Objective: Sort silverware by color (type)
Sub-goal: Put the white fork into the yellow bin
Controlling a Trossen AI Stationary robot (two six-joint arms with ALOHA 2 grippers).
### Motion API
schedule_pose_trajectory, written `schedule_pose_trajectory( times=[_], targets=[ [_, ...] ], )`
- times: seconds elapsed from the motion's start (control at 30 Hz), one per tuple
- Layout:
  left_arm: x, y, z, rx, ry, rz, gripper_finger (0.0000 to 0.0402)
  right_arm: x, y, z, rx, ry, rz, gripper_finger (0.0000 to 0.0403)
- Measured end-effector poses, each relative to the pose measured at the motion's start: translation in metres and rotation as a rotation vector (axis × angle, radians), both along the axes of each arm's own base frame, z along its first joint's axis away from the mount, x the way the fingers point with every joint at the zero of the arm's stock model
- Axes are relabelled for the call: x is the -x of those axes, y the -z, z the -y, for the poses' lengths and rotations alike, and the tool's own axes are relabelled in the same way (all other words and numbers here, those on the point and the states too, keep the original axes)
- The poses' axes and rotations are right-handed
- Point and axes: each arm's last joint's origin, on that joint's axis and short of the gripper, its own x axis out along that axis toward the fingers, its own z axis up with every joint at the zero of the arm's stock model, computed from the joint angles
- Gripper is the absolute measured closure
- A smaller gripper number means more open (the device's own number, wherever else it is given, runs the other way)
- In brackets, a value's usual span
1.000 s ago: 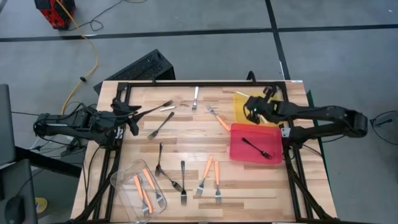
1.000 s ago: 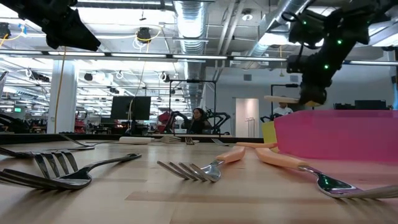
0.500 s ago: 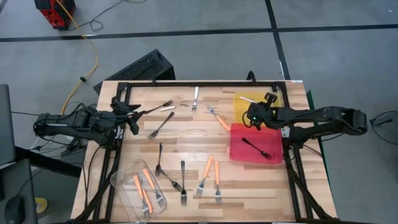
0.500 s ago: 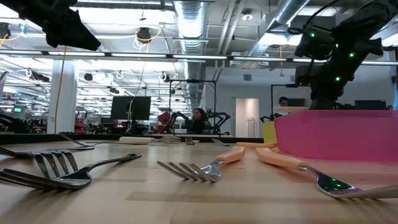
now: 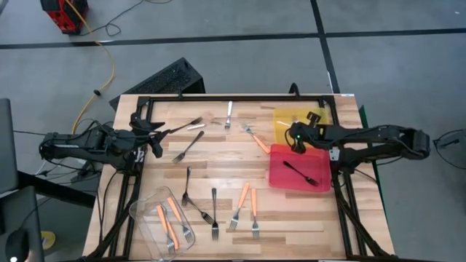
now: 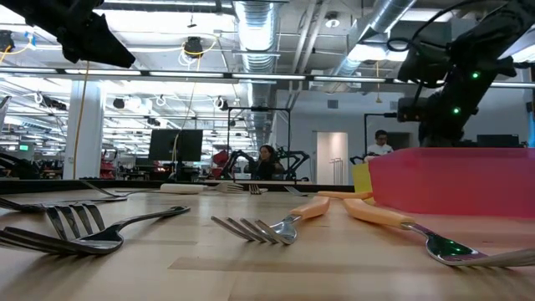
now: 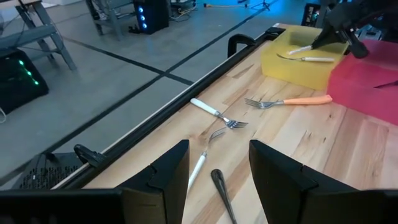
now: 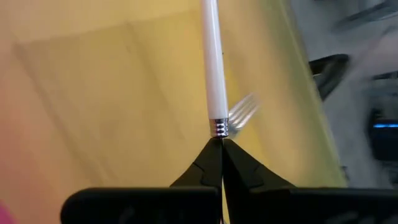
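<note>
My right gripper [image 5: 296, 137] hovers over the yellow tray [image 5: 284, 118] at the table's far right and is shut on a white-handled fork [image 8: 211, 62]. A second white-handled fork [image 7: 309, 59] lies flat in that tray. The red tray [image 5: 280, 178] next to it holds a black fork [image 5: 300, 172]. Orange-handled forks [image 5: 244, 204], black forks [image 5: 189, 145] and two white ones [image 5: 228, 113] lie scattered on the wood. My left gripper [image 5: 155, 138] waits open at the table's left side, with a black fork's handle [image 7: 221, 193] just ahead of its fingers and untouched. My right gripper pinches the white-handled fork at its metal neck [image 8: 218, 129], just below the handle's ribbed collar, at the very fingertips. The handle runs straight on from the fingers, along their line, over the yellow tray. The tines are hidden by the fingers. Whether the handle's free end rests on the tray, I cannot tell.
A clear plastic tub [image 5: 145, 211] with orange-handled forks sits at the near left corner. A black frame rail [image 5: 233, 97] runs along the far edge. Bare wood lies between the scattered forks around the table's middle [image 5: 226, 164]. A person stands in the room behind.
My right gripper, staying shut on the white fork, has moved a little toward the near edge and down over the yellow tray, bringing the fork lower with it. The left arm has kept still.
</note>
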Motion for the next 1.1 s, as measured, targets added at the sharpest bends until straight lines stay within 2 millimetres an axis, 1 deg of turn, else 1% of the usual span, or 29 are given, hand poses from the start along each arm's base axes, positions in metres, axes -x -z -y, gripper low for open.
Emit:
schedule_pose_trajectory(
  times=[0.13,0.33,0.5,0.7,0.97,1.1],
  targets=[
    [0.000,0.000,0.000,-0.002,-0.004,0.005,0.0250,0.004,0.002,0.007,-0.075,0.002,0.013,0.0383],
    [0.000,0.000,0.000,-0.003,-0.007,0.004,0.0250,0.010,0.002,0.019,-0.135,0.047,0.040,0.0384],
    [0.000,0.000,0.000,-0.003,-0.007,0.004,0.0250,0.014,0.003,0.025,-0.208,0.057,0.076,0.0384],
    [0.000,0.000,0.000,-0.005,-0.010,0.004,0.0250,0.019,0.004,0.031,-0.251,0.093,0.102,0.0384],
    [0.000,0.000,0.000,-0.018,-0.004,-0.007,0.0250,0.015,-0.007,0.037,-0.311,0.150,0.214,0.0384],
    [0.000,0.000,0.000,-0.018,-0.003,-0.007,0.0250,0.020,-0.006,0.039,-0.331,0.196,0.196,0.0384]
  ],
)
